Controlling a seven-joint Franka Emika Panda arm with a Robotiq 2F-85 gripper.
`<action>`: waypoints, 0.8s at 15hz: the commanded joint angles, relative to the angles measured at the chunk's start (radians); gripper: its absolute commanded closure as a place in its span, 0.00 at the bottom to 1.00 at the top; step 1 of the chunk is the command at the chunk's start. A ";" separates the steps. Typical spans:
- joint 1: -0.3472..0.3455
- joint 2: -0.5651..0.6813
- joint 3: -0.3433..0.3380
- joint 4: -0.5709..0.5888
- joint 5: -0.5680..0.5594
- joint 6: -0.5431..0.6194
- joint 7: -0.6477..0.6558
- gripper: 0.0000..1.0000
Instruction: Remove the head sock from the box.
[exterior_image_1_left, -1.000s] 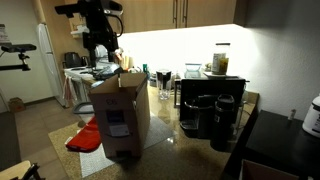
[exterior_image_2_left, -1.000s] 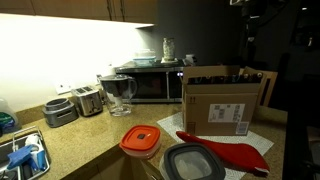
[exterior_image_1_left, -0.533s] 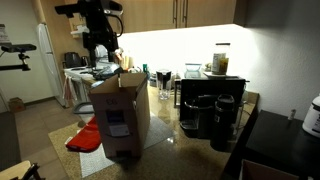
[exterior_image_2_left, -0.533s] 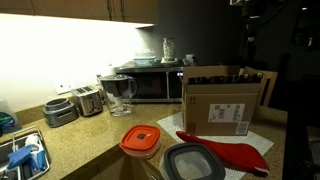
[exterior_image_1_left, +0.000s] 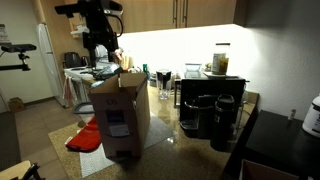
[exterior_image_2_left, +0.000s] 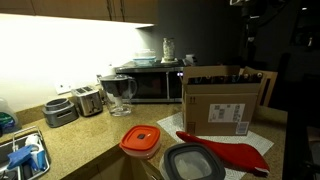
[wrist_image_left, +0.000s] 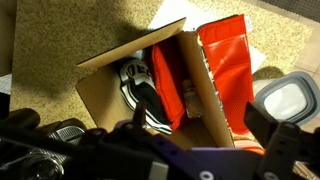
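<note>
The brown cardboard box stands open on the counter, with its white label facing the camera in an exterior view. The wrist view looks down into the box. A limp grey, white and black piece of fabric, seemingly the head sock, lies inside it beside something red. My gripper hangs above the box with its fingers wide apart and nothing between them. In both exterior views it is dark and high above the box.
A bright red cloth lies beside the box. A black coffee machine stands next to it. A microwave, a pitcher, a toaster and two lidded containers are on the counter.
</note>
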 joint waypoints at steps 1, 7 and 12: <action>-0.009 0.001 0.008 0.003 0.003 -0.002 -0.002 0.00; -0.009 0.001 0.008 0.003 0.003 -0.002 -0.002 0.00; -0.014 0.045 0.028 0.019 -0.022 0.030 0.047 0.00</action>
